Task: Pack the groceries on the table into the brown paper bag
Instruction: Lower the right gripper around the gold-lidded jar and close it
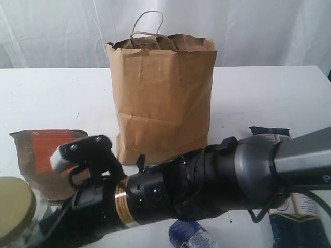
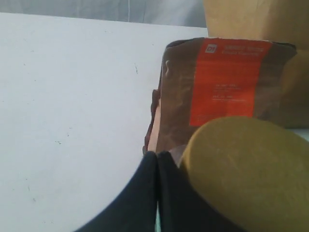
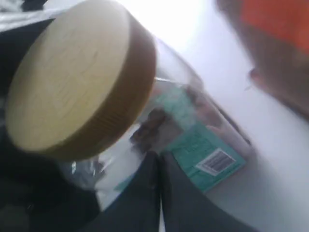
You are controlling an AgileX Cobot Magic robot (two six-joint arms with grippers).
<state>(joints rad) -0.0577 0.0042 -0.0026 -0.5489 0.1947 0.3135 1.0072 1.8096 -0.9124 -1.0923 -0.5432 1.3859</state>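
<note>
The brown paper bag (image 1: 163, 98) stands upright and open at the middle of the table (image 1: 51, 93). A brown pouch with an orange label (image 1: 41, 150) lies to its left. The yellow-lidded clear jar (image 1: 13, 206) is at the near left corner. My right arm (image 1: 207, 181) reaches across from the right towards the jar. In the right wrist view, my right gripper (image 3: 158, 154) is shut and empty, its tips close against the jar's clear wall (image 3: 193, 130). My left gripper (image 2: 157, 153) is shut and empty too, just short of the pouch (image 2: 222, 82), with the jar's lid (image 2: 251, 169) beside it.
A small shiny blue packet (image 1: 189, 233) lies at the front edge under the right arm. A long navy packet (image 1: 297, 222) lies at the right. A white curtain hangs behind the table. The bag's corner (image 2: 251, 17) shows beyond the pouch in the left wrist view.
</note>
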